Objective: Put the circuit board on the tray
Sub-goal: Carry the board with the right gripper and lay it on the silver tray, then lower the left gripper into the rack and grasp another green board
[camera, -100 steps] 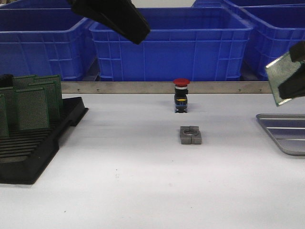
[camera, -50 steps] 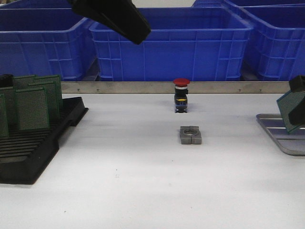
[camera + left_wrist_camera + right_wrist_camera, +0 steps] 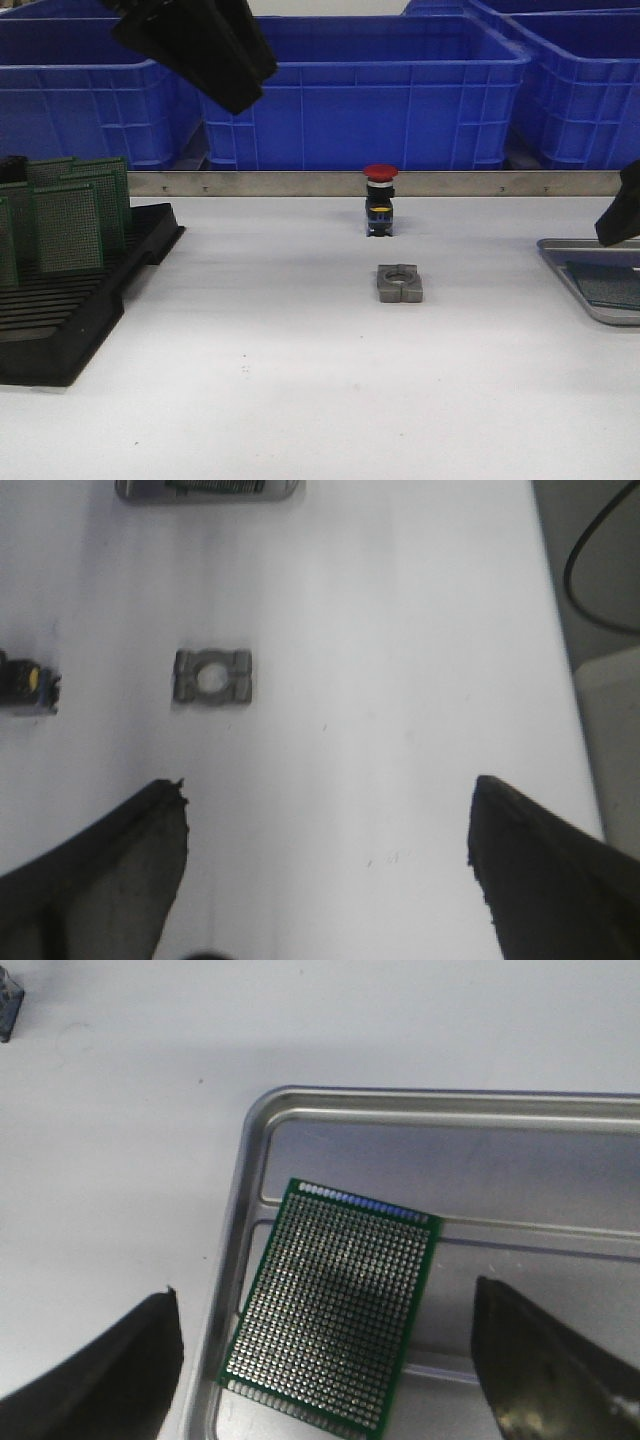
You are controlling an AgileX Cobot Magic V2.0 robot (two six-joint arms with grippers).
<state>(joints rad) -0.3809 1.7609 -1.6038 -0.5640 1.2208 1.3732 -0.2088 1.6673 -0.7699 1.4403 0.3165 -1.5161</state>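
The green circuit board (image 3: 335,1300) lies flat in a corner of the silver-grey tray (image 3: 450,1100), one short edge over the tray's inner wall. My right gripper (image 3: 325,1295) is open above it, fingers wide on either side, touching nothing. In the front view the board (image 3: 610,283) rests on the tray (image 3: 585,302) at the far right, with the right gripper (image 3: 620,215) just above it. My left gripper (image 3: 238,88) hangs high at the back left, open and empty; its wrist view (image 3: 325,810) shows bare table between the fingers.
A black slotted rack (image 3: 70,300) with several upright green boards stands at the left. A red-capped push-button switch (image 3: 380,200) and a grey metal block (image 3: 400,283) sit mid-table. Blue bins (image 3: 360,90) line the back.
My right gripper came down with the board to the tray and let it go; the board now lies flat. My left gripper shifted to the left.
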